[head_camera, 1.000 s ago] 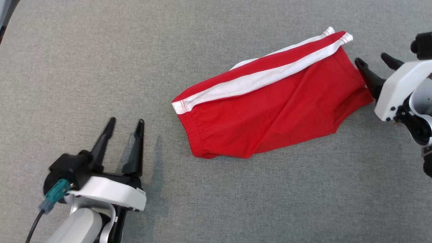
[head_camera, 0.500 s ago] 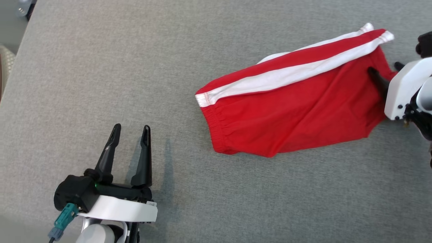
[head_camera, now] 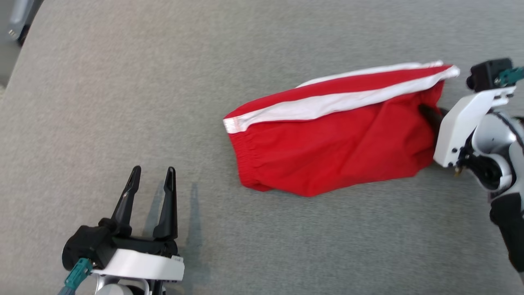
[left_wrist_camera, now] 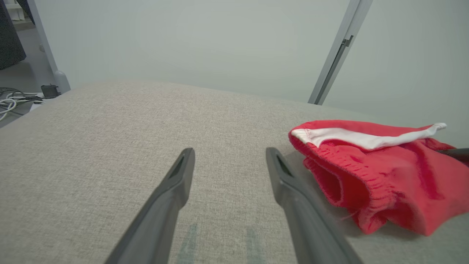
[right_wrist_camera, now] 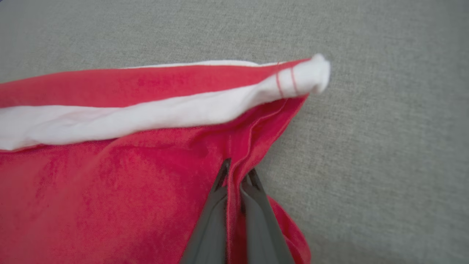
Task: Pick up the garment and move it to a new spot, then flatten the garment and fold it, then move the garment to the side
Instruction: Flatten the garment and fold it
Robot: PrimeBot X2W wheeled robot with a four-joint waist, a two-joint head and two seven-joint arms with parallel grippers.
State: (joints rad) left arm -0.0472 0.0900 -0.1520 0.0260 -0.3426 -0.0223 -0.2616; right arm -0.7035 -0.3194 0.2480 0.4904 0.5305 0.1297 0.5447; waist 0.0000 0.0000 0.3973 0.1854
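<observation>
The garment (head_camera: pixel 327 139) is a pair of red shorts with a white side stripe, lying on the grey table (head_camera: pixel 123 82) right of centre, waistband toward the left. My right gripper (head_camera: pixel 428 112) is shut on the garment's right hem; in the right wrist view its two fingers (right_wrist_camera: pixel 236 172) pinch a fold of the red cloth (right_wrist_camera: pixel 110 183). My left gripper (head_camera: pixel 151 172) stands open at the lower left, well clear of the shorts. In the left wrist view its fingers (left_wrist_camera: pixel 229 154) frame bare table, with the garment (left_wrist_camera: pixel 384 176) off to the right.
The grey cloth table runs across the whole head view; its left edge (head_camera: pixel 24 53) shows at the upper left. Beyond the table in the left wrist view stand a pale wall, a slanted metal post (left_wrist_camera: pixel 337 55) and cables (left_wrist_camera: pixel 11 102) on the floor.
My right gripper moved onto the garment's right hem and shut on it. The head camera shifted. The left gripper stayed open and in place.
</observation>
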